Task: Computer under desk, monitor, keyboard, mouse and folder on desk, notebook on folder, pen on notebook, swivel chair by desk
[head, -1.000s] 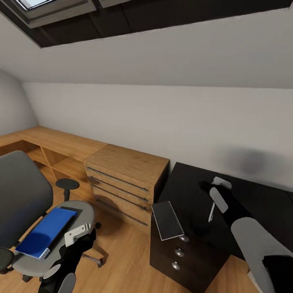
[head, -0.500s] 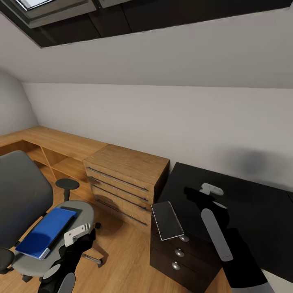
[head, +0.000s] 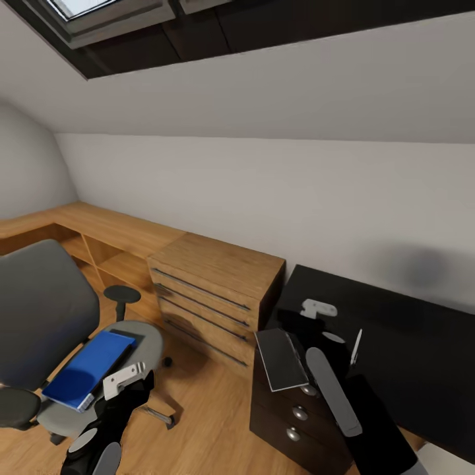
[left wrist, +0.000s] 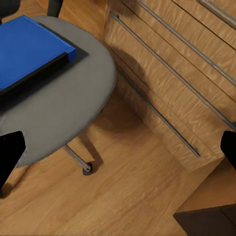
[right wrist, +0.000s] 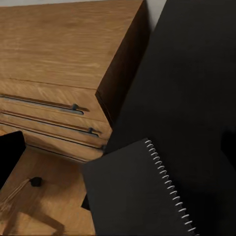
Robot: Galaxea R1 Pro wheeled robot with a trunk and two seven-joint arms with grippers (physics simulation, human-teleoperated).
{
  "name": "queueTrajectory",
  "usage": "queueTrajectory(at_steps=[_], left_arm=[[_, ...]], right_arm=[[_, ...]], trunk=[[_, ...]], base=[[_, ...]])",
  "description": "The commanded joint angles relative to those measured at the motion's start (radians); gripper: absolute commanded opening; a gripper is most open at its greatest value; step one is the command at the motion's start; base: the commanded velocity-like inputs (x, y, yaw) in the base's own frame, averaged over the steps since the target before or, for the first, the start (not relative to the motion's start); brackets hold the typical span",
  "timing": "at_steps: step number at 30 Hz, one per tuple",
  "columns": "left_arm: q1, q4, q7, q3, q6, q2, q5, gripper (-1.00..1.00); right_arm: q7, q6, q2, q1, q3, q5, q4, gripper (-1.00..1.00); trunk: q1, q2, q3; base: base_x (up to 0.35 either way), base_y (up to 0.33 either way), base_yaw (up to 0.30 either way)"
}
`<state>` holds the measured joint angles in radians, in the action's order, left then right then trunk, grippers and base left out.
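Three task items in view: folder, notebook, pen.
Folder: bright blue flat rectangular folder (head: pixel 89 368) with a black side edge, lying flat on the grey padded seat of the swivel chair (head: pixel 39 316); also seen in the left wrist view (left wrist: pixel 29 49).
Folder handling: judged stiff and light, its smooth cover likely slippery; best taken at the edge overhanging nearest the seat's front, one finger under, one over.
Notebook: thin grey spiral-bound notebook (head: pixel 282 358), dark in the head view and in the right wrist view (right wrist: pixel 137 196); it rests at the corner of the glossy black desk top (head: pixel 396 330), part overhanging the black three-drawer cabinet (head: pixel 297 412).
Notebook handling: judged thin and somewhat flexible; the overhanging edge offers a grip.
Pen: thin white-silver stick (head: pixel 356 346) on the desk, just beside the right arm; judged light and prone to roll.
Left gripper (head: pixel 125 379): near the chair seat, fingers spread apart, holding nothing.
Right gripper (head: pixel 318 308): over the desk beyond the notebook, fingers parted, empty.
Neighbour: light-wood drawer chest (head: pixel 211 290) between chair and desk.
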<state>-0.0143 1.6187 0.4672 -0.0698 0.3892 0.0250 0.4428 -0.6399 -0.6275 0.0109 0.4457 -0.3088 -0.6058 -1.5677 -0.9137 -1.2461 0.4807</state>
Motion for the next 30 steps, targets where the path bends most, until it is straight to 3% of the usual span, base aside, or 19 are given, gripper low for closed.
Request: queueTrajectory(at_steps=[1, 9, 16, 19, 30], left_arm=[[-0.001, 0.001, 0.01, -0.002, 0.002, 0.002, 0.009, 1.0], [-0.001, 0.002, 0.01, -0.002, 0.002, 0.002, 0.009, 1.0], [-0.001, 0.001, 0.01, -0.002, 0.002, 0.003, 0.008, 1.0], [-0.001, 0.001, 0.01, -0.002, 0.002, 0.003, 0.009, 1.0], [-0.001, 0.001, 0.01, -0.004, 0.002, 0.003, 0.008, 1.0]], right_arm=[[-0.01, -0.002, 0.001, 0.001, -0.002, -0.009, -0.002, 1.0], [-0.012, -0.001, 0.002, 0.001, -0.003, -0.008, -0.002, 1.0], [-0.011, -0.001, 0.001, 0.001, -0.009, -0.006, -0.002, 1.0], [-0.036, 0.001, 0.0, 0.001, -0.045, -0.003, -0.004, 1.0], [-0.052, 0.001, 0.0, 0.001, -0.048, -0.003, -0.004, 1.0]], trunk=[[0.0, -0.001, 0.001], [0.0, -0.001, 0.001], [0.0, -0.001, 0.001], [0.0, -0.001, -0.001], [0.0, -0.001, -0.002]], base=[[0.0, 0.0, 0.27], [0.0, 0.0, 0.232], [0.0, 0.0, 0.027], [0.0, 0.0, 0.112], [0.0, 0.0, 0.026]])
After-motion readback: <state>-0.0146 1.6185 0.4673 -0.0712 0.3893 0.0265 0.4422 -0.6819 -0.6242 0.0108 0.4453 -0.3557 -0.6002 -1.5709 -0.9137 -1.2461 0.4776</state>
